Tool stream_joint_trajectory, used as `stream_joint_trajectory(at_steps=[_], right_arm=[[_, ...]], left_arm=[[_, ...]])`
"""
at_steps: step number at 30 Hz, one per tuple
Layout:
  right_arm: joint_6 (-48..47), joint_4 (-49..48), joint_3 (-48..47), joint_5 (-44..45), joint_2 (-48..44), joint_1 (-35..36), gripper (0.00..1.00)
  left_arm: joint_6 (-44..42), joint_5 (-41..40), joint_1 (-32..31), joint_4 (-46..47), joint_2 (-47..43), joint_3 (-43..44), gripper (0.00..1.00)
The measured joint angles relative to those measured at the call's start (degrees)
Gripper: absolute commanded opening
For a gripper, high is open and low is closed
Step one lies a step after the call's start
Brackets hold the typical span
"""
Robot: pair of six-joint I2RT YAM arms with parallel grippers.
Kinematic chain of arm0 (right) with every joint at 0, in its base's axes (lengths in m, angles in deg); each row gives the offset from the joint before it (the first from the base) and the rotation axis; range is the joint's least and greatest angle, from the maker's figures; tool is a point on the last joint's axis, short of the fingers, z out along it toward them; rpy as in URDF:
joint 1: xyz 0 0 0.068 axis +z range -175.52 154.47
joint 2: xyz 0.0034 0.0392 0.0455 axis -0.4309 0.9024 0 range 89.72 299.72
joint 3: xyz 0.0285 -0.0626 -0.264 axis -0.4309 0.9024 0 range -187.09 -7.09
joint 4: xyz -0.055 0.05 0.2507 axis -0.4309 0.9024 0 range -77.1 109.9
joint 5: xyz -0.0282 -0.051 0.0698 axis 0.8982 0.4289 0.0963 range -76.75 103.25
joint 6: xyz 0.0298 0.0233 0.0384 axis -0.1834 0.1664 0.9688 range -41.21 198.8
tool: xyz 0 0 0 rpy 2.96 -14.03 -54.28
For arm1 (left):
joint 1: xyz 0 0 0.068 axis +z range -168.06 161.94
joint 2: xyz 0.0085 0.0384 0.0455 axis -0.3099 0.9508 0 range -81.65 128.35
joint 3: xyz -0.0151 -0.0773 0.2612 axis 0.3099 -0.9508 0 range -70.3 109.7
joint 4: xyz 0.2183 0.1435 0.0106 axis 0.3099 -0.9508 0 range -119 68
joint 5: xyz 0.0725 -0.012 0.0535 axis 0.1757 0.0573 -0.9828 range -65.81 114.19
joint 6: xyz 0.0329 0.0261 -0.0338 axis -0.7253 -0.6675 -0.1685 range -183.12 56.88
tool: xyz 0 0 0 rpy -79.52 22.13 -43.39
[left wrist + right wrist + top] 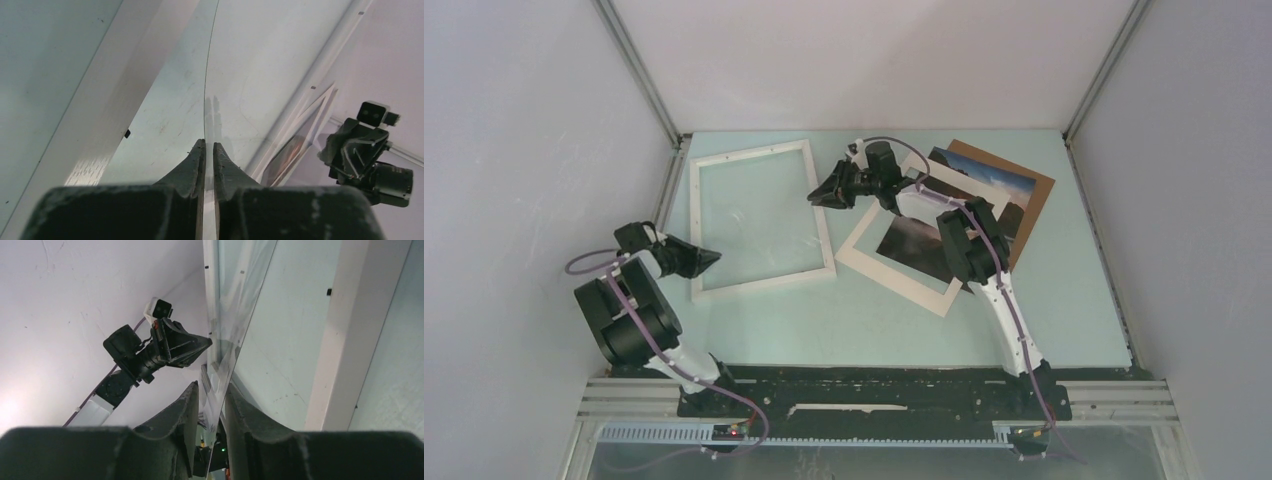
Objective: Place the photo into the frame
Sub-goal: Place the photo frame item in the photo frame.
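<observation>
The thin white frame (762, 281) lies toward the bench's far-left corner; the white-bordered dark landscape photo (909, 248) lies askew beside it.

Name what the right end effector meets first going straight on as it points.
The clear pane of the frame: its edge sits between the open fingers of the right end effector. Depth is unclear.

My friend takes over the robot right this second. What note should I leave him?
Left gripper: shut on the clear pane at its edge.
Right gripper: open, pane edge between its fingers.
The frame lies left of centre; the photo lies right of it, on the brown backing board.
Done: nothing visible yet.
Left: put the photo into the frame.
</observation>
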State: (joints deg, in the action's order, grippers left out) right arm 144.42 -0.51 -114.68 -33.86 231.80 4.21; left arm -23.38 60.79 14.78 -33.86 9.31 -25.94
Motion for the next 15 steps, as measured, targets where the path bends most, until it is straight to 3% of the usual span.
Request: stream_joint_trajectory(at_steps=[4, 7, 15], right_arm=[[-1.6, 2.4, -3.9, 0.1, 2.2, -0.3, 0.09], [-2.8, 4.2, -4.3, 0.3, 3.0, -0.6, 0.01], [-4.0, 3.5, -1.5, 1.0, 3.2, -0.9, 0.0]], left_arm=[[-1.4, -1.1, -0.5, -1.6, -1.7, 0.0, 0.08], [-2.6, -2.2, -1.2, -2.5, -4.1, 0.0, 0.07], [-6.0, -6.7, -4.2, -6.0, -9.7, 1.1, 0.04]])
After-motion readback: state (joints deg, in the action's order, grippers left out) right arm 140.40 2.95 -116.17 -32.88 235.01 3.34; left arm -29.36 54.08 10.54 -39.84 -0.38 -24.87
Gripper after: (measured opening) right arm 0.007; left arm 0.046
